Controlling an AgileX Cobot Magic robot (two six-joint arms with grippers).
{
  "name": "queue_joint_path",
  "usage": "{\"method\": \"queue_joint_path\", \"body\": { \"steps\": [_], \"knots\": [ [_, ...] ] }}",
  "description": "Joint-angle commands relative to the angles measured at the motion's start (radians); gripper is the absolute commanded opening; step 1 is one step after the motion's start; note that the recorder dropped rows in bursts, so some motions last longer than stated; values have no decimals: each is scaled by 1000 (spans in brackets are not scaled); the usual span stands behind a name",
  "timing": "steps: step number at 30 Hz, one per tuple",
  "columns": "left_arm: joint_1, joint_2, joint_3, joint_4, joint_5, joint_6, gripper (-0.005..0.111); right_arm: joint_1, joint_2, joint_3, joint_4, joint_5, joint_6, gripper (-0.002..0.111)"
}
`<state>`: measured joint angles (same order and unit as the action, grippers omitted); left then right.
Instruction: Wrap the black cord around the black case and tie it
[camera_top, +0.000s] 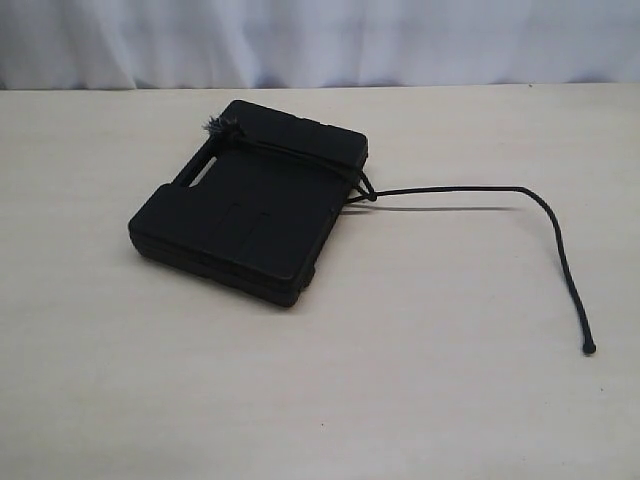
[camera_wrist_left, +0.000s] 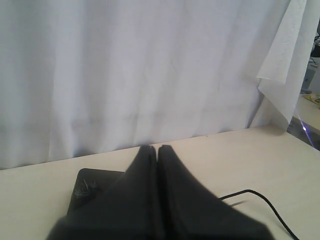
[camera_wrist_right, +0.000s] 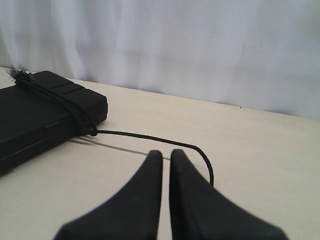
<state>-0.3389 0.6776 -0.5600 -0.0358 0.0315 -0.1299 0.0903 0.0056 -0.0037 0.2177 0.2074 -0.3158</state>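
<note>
On the desk (camera_top: 420, 400) your cord (camera_top: 470, 188) crosses the case (camera_top: 250, 215), seemingly tied; left end effector (camera_wrist_left: 158, 148) and right end effector (camera_wrist_right: 166, 152) are each closed.

Right gripper (camera_wrist_right: 166, 152): fingers nearly together, nothing between them, above the table (camera_wrist_right: 260, 165).
Case (camera_wrist_right: 35, 110): black, flat on the table.
Cord (camera_wrist_right: 150, 138): crosses the case's end, then trails over the table, curving behind a fingertip.
Frayed end (camera_wrist_right: 15, 74): at the case's far corner.
Backdrop: white curtain (camera_wrist_right: 175, 45).

Pale table (camera_top: 320, 400) before a white curtain (camera_top: 320, 40) (softly creased).
</note>
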Motion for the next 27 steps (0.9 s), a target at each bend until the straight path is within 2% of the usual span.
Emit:
{"method": "queue_joint_path", "body": {
  "steps": [1, 27],
  "knots": [
    [-6, -7, 9, -2, -12, -3, 0, -6, -6, 4, 3, 3, -9, 5],
    [-6, -7, 9, 0, -12, 30, 0, -6, -6, 4, 3, 4, -9, 5]
  ]
}}
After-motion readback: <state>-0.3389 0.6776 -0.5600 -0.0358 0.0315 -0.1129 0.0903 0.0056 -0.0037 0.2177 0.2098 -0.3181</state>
